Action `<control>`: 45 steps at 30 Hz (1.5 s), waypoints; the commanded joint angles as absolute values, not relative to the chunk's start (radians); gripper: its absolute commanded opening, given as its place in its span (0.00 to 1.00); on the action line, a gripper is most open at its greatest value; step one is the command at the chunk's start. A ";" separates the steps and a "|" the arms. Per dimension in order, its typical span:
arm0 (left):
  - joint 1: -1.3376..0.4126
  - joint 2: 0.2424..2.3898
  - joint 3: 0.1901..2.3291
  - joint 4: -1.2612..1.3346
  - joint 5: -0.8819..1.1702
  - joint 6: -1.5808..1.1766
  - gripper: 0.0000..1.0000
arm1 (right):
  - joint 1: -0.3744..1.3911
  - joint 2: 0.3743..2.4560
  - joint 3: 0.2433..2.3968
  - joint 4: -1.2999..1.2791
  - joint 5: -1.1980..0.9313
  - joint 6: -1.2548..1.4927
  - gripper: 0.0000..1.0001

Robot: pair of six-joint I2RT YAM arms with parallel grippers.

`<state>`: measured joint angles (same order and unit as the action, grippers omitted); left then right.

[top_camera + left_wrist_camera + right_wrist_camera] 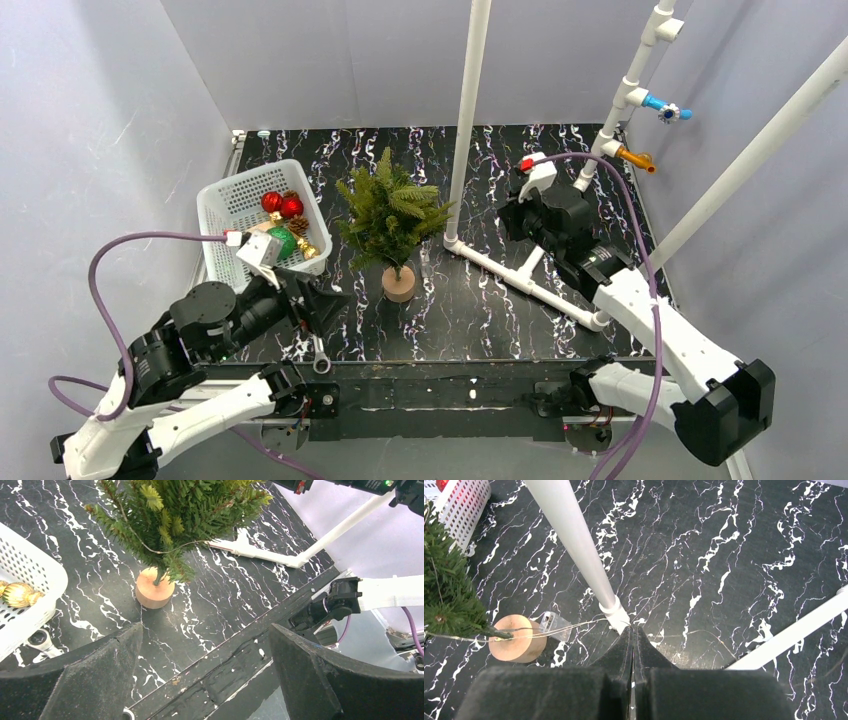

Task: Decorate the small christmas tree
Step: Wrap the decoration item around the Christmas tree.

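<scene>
The small christmas tree (392, 215) stands upright on its round wooden base (399, 283) at the middle of the black marbled table. A thin wire (569, 628) runs from its trunk, past a clear battery box (555, 625), to my right gripper (632, 629), which is shut on the wire's end just right of the tree, by the foot of a white pipe. My left gripper (205, 627) hangs open and empty over the table's near edge, in front of and left of the tree's base (154, 588). The white basket (215, 215) holds red, green and gold ornaments.
An upright white pipe (465, 120) rises just right of the tree, joined to a floor pipe (520, 280) running to the right. A wrench (320, 355) lies by the near edge under the left arm. Walls close in the table on three sides.
</scene>
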<state>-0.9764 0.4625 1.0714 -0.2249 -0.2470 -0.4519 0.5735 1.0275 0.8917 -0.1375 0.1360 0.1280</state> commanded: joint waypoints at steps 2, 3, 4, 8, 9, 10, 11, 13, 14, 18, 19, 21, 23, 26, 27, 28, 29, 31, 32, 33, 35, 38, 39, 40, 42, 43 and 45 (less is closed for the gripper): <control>-0.975 0.414 1.053 -0.242 -0.295 -0.425 0.98 | 0.545 1.093 0.975 -0.093 0.089 0.094 0.01; -0.976 0.410 1.053 -0.244 -0.287 -0.416 0.98 | 0.538 1.107 0.984 -0.092 0.084 0.091 0.01; -0.976 0.410 1.053 -0.247 -0.278 -0.404 0.98 | 0.534 1.122 0.989 -0.092 0.079 0.091 0.01; -0.976 0.404 1.061 -0.275 -0.302 -0.404 0.98 | 0.516 1.173 1.016 -0.091 0.065 0.115 0.01; -0.976 0.401 1.059 -0.279 -0.307 -0.404 0.98 | 0.514 1.183 1.020 -0.087 0.058 0.125 0.01; -0.976 0.397 1.061 -0.284 -0.313 -0.405 0.98 | 0.515 1.192 1.021 -0.080 0.048 0.137 0.01; -0.976 0.395 1.061 -0.290 -0.321 -0.405 0.98 | 0.515 1.201 1.020 -0.069 0.035 0.151 0.01; -0.976 0.393 1.068 -0.324 -0.341 -0.417 0.98 | 0.515 1.219 1.020 -0.054 0.022 0.173 0.01; -0.976 0.399 1.083 -0.372 -0.345 -0.422 0.98 | 0.515 1.228 1.024 -0.054 0.020 0.185 0.01; -0.976 0.444 1.157 -0.510 -0.341 -0.417 0.98 | 0.515 1.239 1.034 -0.041 0.008 0.236 0.01; -0.976 0.445 1.155 -0.514 -0.341 -0.417 0.98 | 0.515 1.241 1.037 -0.038 0.009 0.242 0.01; -0.976 0.434 1.136 -0.497 -0.350 -0.418 0.98 | 0.515 1.248 1.047 -0.035 0.011 0.258 0.01; -0.976 0.413 1.111 -0.474 -0.353 -0.413 0.98 | 0.515 1.250 1.060 -0.031 -0.008 0.281 0.01; -0.975 0.436 1.136 -0.530 -0.349 -0.393 0.98 | 0.518 1.234 1.078 -0.010 -0.062 0.329 0.01; -0.976 0.454 1.156 -0.564 -0.344 -0.385 0.98 | 0.522 1.231 1.085 0.017 -0.063 0.344 0.01; -0.975 0.467 1.174 -0.589 -0.338 -0.378 0.98 | 0.525 1.236 1.096 0.014 -0.060 0.356 0.01; -0.976 0.476 1.185 -0.603 -0.332 -0.372 0.98 | 0.529 1.246 1.111 0.003 -0.055 0.362 0.01; -0.975 0.471 1.181 -0.598 -0.337 -0.367 0.98 | 0.543 1.268 1.134 -0.032 -0.031 0.358 0.01; -0.976 0.460 1.172 -0.589 -0.354 -0.365 0.98 | 0.552 1.281 1.138 -0.041 -0.017 0.354 0.01; -0.976 0.447 1.159 -0.586 -0.383 -0.364 0.98 | 0.561 1.292 1.140 -0.045 -0.007 0.354 0.01; -0.975 0.414 1.126 -0.587 -0.459 -0.366 0.98 | 0.578 1.317 1.135 -0.043 -0.005 0.366 0.01; -0.976 0.367 1.092 -0.611 -0.502 -0.369 0.98 | 0.616 1.354 1.126 -0.034 0.045 0.378 0.01; -0.976 0.356 1.089 -0.627 -0.510 -0.373 0.98 | 0.628 1.366 1.122 -0.031 0.057 0.381 0.01; -0.976 0.349 1.088 -0.639 -0.515 -0.375 0.98 | 0.637 1.377 1.115 -0.025 0.068 0.386 0.01; -0.976 0.340 1.094 -0.670 -0.521 -0.377 0.98 | 0.650 1.391 1.089 -0.010 0.075 0.405 0.01; -0.976 0.339 1.099 -0.682 -0.512 -0.372 0.98 | 0.654 1.395 1.074 0.015 0.084 0.419 0.01; -0.976 0.342 1.102 -0.699 -0.482 -0.362 0.98 | 0.660 1.397 1.043 0.045 0.108 0.445 0.01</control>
